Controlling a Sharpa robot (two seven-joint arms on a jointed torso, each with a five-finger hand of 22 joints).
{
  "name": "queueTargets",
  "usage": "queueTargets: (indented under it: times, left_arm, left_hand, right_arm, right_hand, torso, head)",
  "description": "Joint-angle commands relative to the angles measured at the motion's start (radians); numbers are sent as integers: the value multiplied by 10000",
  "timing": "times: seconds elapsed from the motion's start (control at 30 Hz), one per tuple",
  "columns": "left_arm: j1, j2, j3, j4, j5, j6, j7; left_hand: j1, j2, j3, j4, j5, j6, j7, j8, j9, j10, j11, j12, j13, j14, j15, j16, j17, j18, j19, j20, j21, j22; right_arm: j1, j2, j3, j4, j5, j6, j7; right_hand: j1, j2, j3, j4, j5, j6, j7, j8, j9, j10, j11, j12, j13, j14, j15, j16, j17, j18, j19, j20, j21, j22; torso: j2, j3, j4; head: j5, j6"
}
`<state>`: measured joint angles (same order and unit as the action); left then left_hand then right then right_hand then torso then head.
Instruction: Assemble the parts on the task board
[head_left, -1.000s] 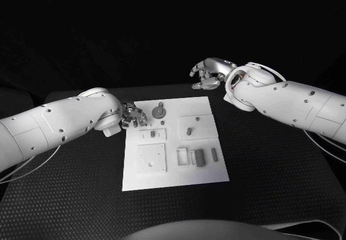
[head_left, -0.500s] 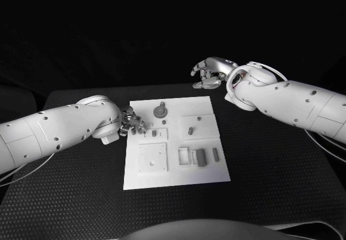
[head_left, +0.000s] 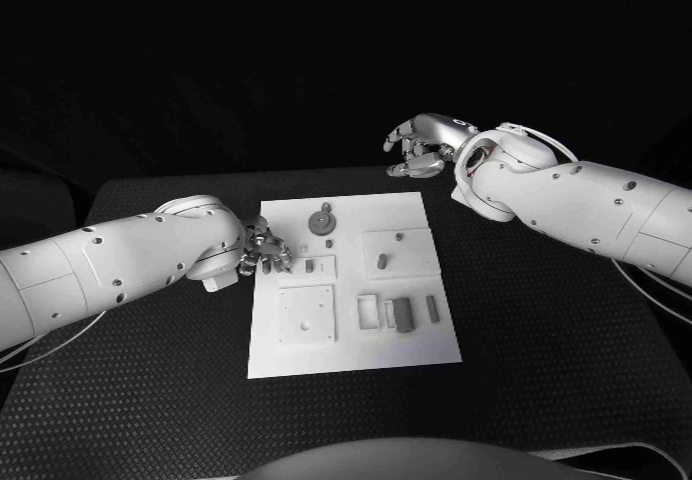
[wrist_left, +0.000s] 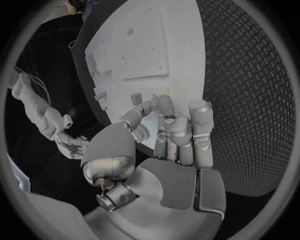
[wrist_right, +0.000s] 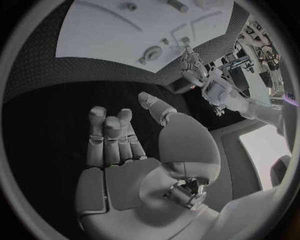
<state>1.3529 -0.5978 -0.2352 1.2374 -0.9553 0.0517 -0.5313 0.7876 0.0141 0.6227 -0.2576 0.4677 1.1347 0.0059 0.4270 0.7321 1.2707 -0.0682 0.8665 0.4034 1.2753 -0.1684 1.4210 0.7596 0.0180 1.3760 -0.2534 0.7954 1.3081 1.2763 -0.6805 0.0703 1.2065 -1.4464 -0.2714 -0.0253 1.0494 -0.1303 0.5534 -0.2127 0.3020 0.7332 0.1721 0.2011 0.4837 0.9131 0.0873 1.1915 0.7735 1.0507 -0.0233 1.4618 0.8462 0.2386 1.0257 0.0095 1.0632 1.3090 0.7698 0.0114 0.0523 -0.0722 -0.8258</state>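
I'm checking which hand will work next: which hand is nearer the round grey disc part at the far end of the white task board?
Left. The left hand hovers at the board's left edge, just beside the disc; the right hand hangs beyond the board's far corner.

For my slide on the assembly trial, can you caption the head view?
Left hand at the task board's left edge, right hand raised beyond its far end.
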Motion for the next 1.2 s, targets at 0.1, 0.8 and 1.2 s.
queueTargets:
  times: [0.1,0.8,1.2]
  left_arm:
    - [-41,76,-21,-32,-191,19,33]
    - [-66,187,-20,1,-865,277,49]
    - [-108,196,-19,-37,-875,483,28]
  left_hand:
    - [9,118,1100,-305,538,636,0,34,13,289,-293,38,16,156,-364,-55,-18,639,-11,-61,53,170]
    - [8,98,1114,-306,514,619,-2,61,22,280,-296,56,17,163,-368,-70,-29,641,-9,-67,49,164]
    - [12,91,1122,-302,506,608,-2,72,26,272,-297,63,16,165,-368,-80,-35,641,-10,-69,46,161]
  right_arm:
    - [-3,14,5,3,-23,41,4]
    - [-4,22,5,14,-23,49,1]
    - [-9,16,5,4,-23,65,3]
  right_hand:
    - [-35,30,-51,15,6,-138,320,63,-14,-5,28,53,-11,-20,50,-13,-13,232,-24,-76,-52,64]
    - [-21,33,-43,10,7,-142,320,66,-22,-5,28,57,-14,-18,50,-10,-14,232,-21,-79,-52,65]
    - [-19,35,-41,11,6,-142,320,69,-26,-6,29,60,-16,-18,50,-9,-15,232,-20,-80,-53,66]
  torso:
    - [6,14,-10]
    - [-2,11,6]
    - [-3,8,6]
  head:
    - [-22,-19]
    - [-44,-53]
    - [-64,-88]
